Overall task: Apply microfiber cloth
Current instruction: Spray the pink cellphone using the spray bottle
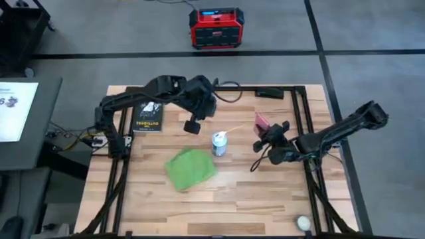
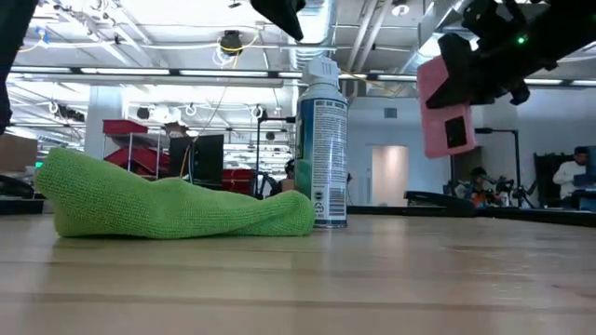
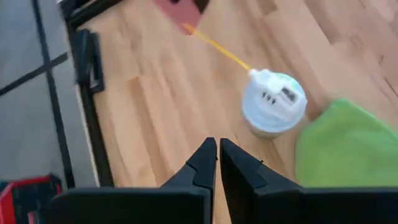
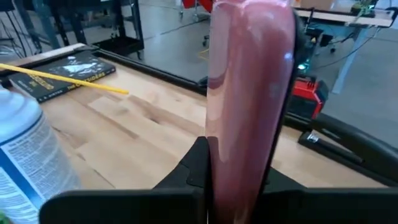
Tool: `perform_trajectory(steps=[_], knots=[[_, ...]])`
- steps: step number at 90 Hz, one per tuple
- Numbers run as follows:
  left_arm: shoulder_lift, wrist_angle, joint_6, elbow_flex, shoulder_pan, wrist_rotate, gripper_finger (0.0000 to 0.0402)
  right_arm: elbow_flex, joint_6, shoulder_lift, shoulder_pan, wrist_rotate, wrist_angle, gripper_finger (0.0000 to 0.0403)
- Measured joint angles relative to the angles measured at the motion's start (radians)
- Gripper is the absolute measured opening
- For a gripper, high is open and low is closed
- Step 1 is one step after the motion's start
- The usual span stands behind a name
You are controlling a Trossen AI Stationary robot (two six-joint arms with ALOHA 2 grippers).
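The lime-green microfiber cloth (image 1: 190,168) lies crumpled on the table's middle, resting on its underside (image 2: 177,208), and no gripper touches it. Just to its right a spray can (image 1: 219,143) with a yellow straw stands upright. My left gripper (image 1: 192,125) hovers shut above the table, a little farther back than the can (image 3: 273,102) and the cloth (image 3: 342,149). My right gripper (image 1: 267,135), right of the can, is shut on a pink phone (image 2: 442,104). My right gripper pinches one end of the pink phone (image 4: 239,158) between its two fingers, coming in from the table's right. The phone reaches out beyond the fingertips along their line. It is lifted clear of the table (image 2: 438,140) and hangs tilted.
A black book (image 1: 147,118) with yellow lettering lies at the table's far left. A small white ball (image 1: 303,222) sits near the front right corner. A black frame rail (image 1: 300,109) borders the table. On the floor beyond the table stands a red box (image 1: 216,28).
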Motion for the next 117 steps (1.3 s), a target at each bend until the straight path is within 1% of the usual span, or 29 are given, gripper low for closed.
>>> perform_trajectory(steps=[25, 37, 43, 51, 56, 69, 79, 98, 117], knots=[[0.046, 0.046, 0.066, 0.0, -0.021, 0.014, 0.0, 0.0, 0.033, 0.01, 0.009, -0.007, 0.009, 0.0012], [0.074, 0.048, 0.086, -0.001, -0.035, 0.014, 0.0, 0.0, 0.033, 0.01, 0.013, 0.015, 0.012, 0.0012], [0.089, 0.058, 0.093, -0.001, -0.041, 0.014, 0.0, 0.0, 0.033, 0.01, 0.012, 0.045, 0.008, 0.0012], [0.108, 0.054, 0.1, -0.001, -0.048, -0.009, 0.0, 0.0, 0.035, 0.01, 0.01, 0.059, 0.005, 0.0012], [0.113, 0.058, 0.1, -0.001, -0.05, -0.012, 0.0, 0.0, 0.049, 0.01, 0.003, 0.058, -0.016, 0.0012], [0.109, 0.069, 0.099, -0.001, -0.05, -0.012, 0.0, 0.0, 0.18, 0.01, -0.02, 0.06, -0.138, 0.0012], [0.11, 0.086, 0.097, -0.001, -0.052, -0.013, 0.0, 0.0, 0.247, 0.01, -0.027, 0.071, -0.203, 0.0012], [0.11, 0.121, 0.118, -0.001, -0.083, -0.006, 0.0, 0.0, 0.252, 0.01, -0.033, 0.077, -0.229, 0.0012], [0.11, 0.118, 0.117, -0.001, -0.084, -0.005, 0.0, 0.0, 0.245, 0.01, -0.049, 0.082, -0.225, 0.0012]])
